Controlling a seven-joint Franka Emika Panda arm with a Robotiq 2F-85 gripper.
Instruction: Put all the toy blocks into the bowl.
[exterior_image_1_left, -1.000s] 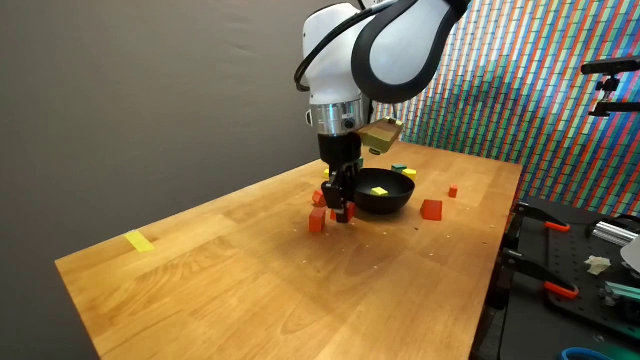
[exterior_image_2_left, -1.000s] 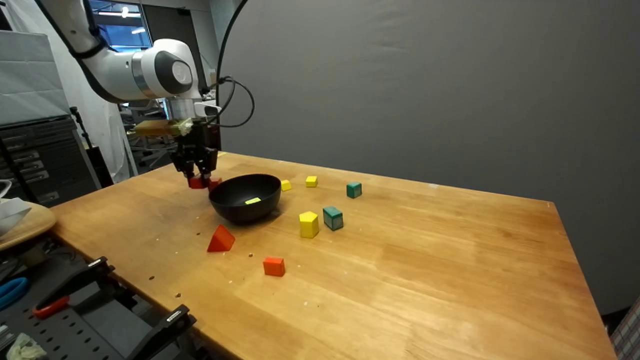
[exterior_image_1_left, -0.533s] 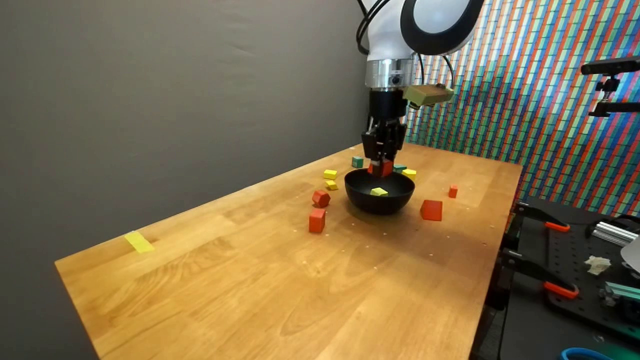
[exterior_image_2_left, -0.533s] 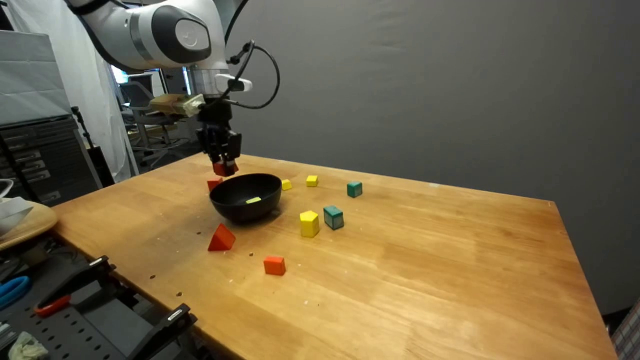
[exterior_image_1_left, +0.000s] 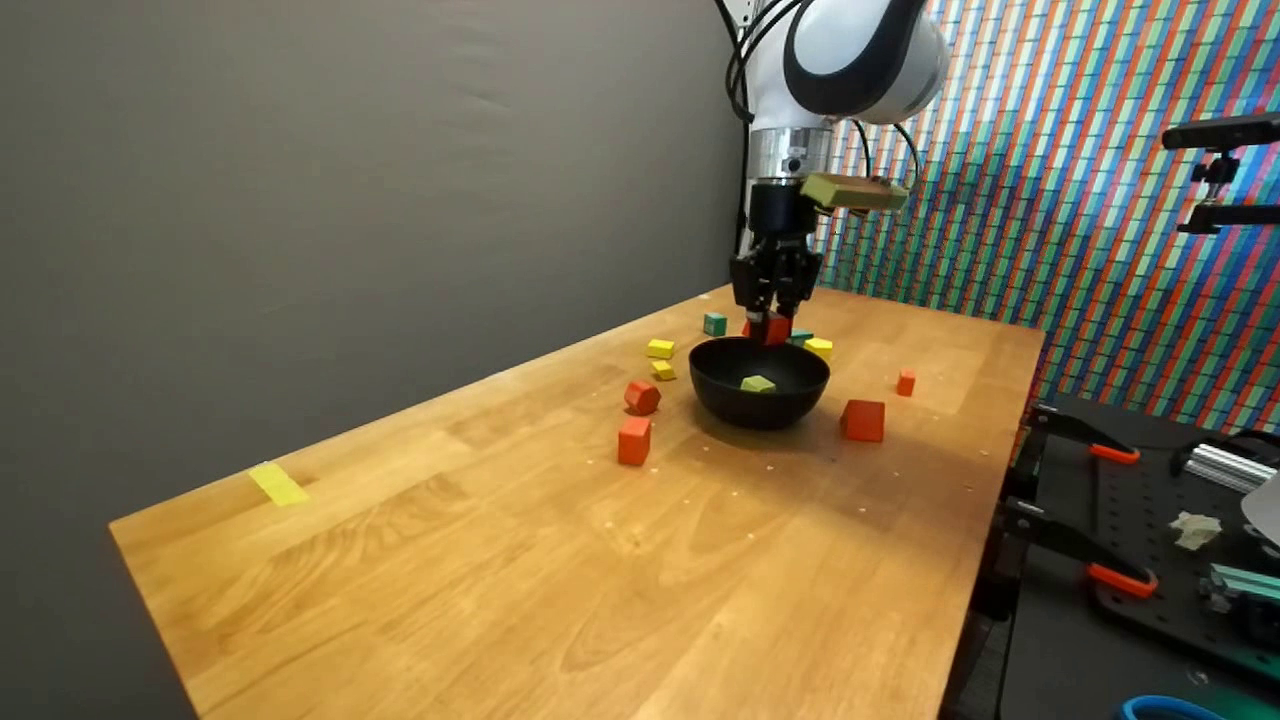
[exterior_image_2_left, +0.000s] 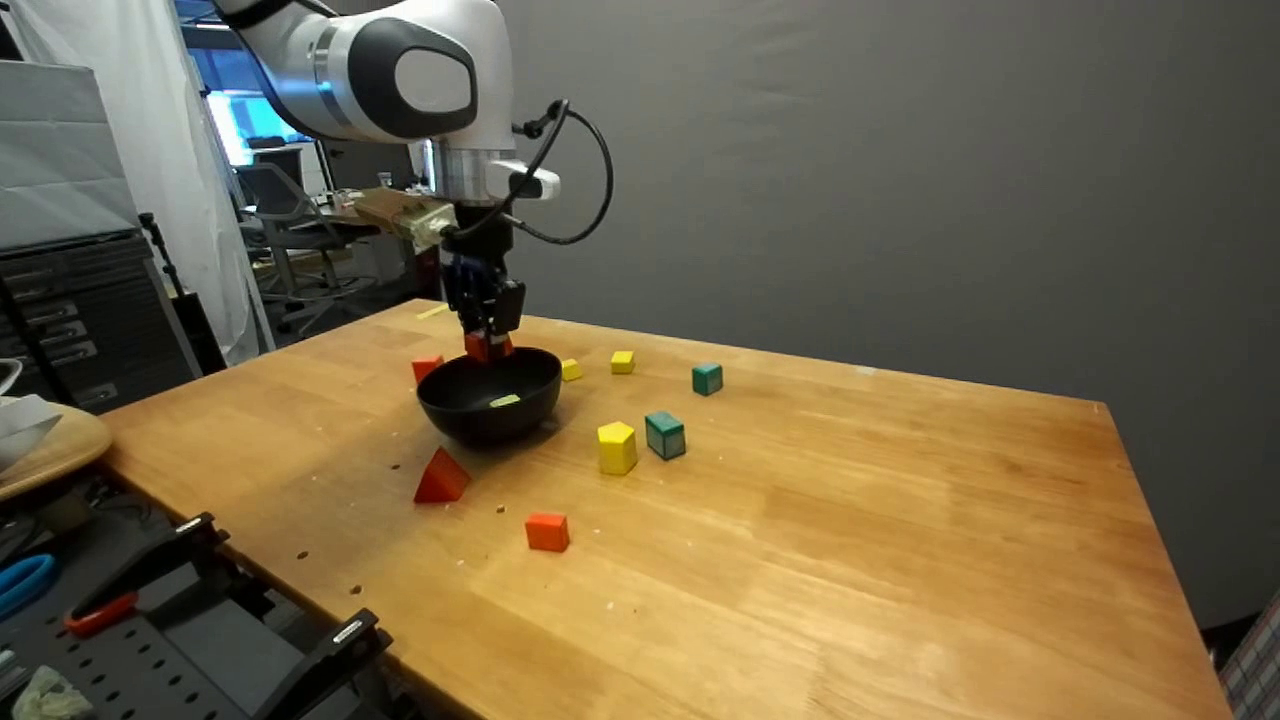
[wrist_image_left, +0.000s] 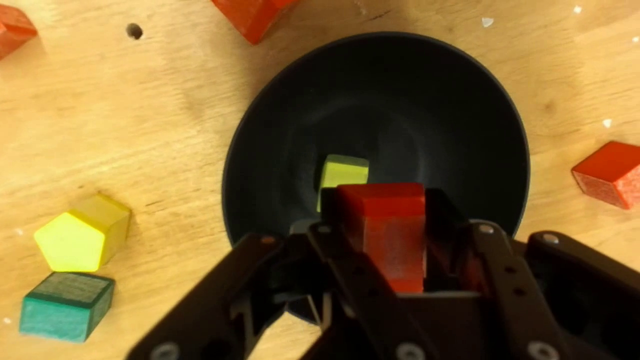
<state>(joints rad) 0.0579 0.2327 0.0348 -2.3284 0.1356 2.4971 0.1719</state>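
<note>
Clamp markings (exterior_image_2_left: 350, 631): illegible
Gripper (wrist_image_left: 387, 207): pinching one red block (wrist_image_left: 395, 245)
Bowl (exterior_image_1_left: 760, 408): one yellow block (exterior_image_1_left: 758, 384)
Bench (exterior_image_1_left: 500, 580): four reddish blocks (exterior_image_1_left: 634, 441), three yellow blocks (exterior_image_1_left: 818, 347), two green blocks (exterior_image_1_left: 715, 324)

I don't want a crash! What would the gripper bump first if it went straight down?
The held red block would likely touch the yellow block in the bowl, or the bowl itself; depth is unclear.

Soft shadow under bowl (exterior_image_1_left: 748, 408); wrist-view pincer (wrist_image_left: 384, 210) blurred.
</note>
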